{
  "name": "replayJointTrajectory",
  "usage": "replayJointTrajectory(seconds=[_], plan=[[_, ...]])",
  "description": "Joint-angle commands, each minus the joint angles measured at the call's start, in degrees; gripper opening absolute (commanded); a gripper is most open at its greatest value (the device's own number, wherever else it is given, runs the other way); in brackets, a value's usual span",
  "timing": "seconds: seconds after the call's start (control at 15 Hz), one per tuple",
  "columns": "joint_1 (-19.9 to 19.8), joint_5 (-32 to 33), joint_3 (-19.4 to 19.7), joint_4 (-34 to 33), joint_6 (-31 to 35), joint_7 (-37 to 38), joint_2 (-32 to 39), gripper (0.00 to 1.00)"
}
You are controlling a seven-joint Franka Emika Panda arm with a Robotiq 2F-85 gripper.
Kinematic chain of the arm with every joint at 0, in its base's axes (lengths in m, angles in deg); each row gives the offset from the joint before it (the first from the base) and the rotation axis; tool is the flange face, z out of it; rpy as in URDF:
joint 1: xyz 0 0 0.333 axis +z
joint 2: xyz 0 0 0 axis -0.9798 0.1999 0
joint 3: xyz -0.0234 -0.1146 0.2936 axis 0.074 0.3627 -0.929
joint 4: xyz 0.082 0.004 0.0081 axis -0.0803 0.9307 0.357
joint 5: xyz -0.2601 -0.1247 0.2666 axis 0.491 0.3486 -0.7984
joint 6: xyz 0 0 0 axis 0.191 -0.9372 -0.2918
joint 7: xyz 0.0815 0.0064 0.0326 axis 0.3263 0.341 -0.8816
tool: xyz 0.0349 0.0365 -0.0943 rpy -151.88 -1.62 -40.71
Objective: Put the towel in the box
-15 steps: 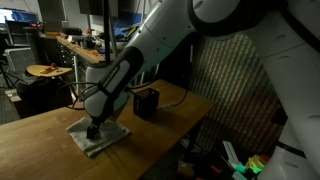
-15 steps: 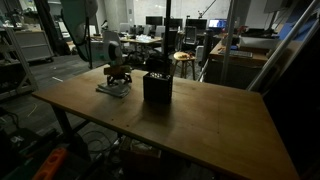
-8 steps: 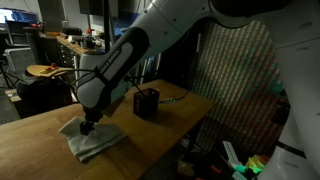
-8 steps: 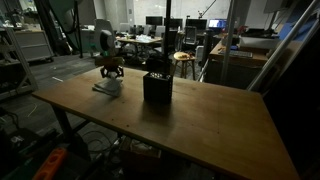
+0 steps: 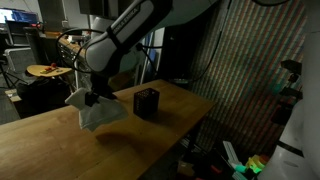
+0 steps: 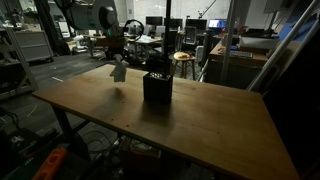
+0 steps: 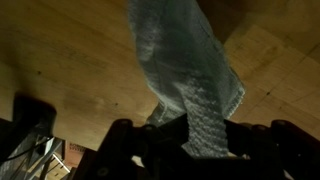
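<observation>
Towel (image 5: 95, 113) clamped in fingers (image 7: 135, 140), hanging clear of worktop (image 5: 50, 148) at frame left — grasp and lift done. Left: carry to box (image 5: 146, 102) at centre, release inside.

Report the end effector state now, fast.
End effector: closed on the towel, which hangs above the table.
</observation>
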Motion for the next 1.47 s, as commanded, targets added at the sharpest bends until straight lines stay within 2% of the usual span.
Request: replayJointTrajectory(seconds=[0.0, 0.4, 0.8, 1.07, 1.4], plan=[[-1.47, 0.43, 2.58, 3.0, -0.28, 1.78, -6.44, 0.13], [-4.95, 3.38, 9.51, 0.91, -1.37, 5.1, -8.11, 0.13], [-7.64, 6.66, 14.03, 1.48, -2.85, 9.09, -7.86, 0.13], [-8.25, 7.69, 15.45, 2.12, -3.48, 11.51, -7.32, 0.13], [-7.82, 7.9, 15.07, 3.49, -3.51, 12.55, -5.83, 0.13]])
